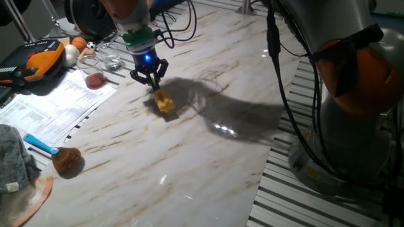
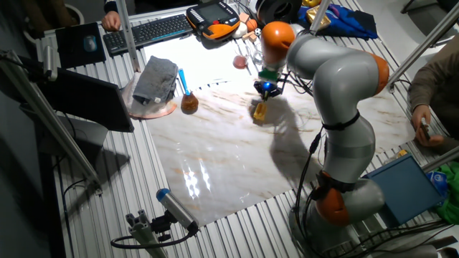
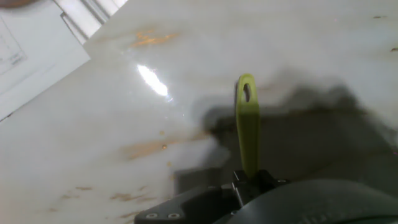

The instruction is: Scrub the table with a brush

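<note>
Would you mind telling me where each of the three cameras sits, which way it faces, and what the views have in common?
One fixed view: low beside the table, looking across it; shows the gripper gripping the brush, plus the arm's base.
The other fixed view: high up, looking down on the table; shows the whole arm, its gripper and the brush.
Hand view: on the hand, looking along the fingers at the marble; shows the brush handle and dark gripper parts.
Shared: both fixed views show the fluffy brown brush.
</note>
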`<state>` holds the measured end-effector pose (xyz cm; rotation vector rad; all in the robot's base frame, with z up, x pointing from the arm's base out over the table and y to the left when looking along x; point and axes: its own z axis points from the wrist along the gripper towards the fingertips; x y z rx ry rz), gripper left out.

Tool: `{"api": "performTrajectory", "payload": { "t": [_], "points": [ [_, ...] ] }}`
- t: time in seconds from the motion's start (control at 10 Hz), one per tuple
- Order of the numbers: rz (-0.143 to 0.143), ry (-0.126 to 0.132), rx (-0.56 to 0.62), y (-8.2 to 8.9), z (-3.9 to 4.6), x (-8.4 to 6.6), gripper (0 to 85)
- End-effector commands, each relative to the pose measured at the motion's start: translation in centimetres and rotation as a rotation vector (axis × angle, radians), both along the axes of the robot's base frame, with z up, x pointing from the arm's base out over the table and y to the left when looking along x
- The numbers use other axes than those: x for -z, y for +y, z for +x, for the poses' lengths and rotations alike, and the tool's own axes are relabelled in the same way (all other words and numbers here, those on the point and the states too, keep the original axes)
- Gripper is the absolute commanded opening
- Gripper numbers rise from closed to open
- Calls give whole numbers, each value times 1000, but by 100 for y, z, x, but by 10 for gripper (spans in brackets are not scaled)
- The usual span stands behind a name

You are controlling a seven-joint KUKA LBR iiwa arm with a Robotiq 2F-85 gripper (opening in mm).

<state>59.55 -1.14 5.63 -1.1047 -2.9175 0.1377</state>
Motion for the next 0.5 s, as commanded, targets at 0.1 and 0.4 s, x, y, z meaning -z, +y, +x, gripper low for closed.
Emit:
{"api": "performTrajectory", "payload": {
  "t": [0.1, 0.4],
  "points": [
    [-16, -10, 19, -1, 32, 59, 0],
    [-5, -23, -8, -137, 33, 200, 0]
  ]
}}
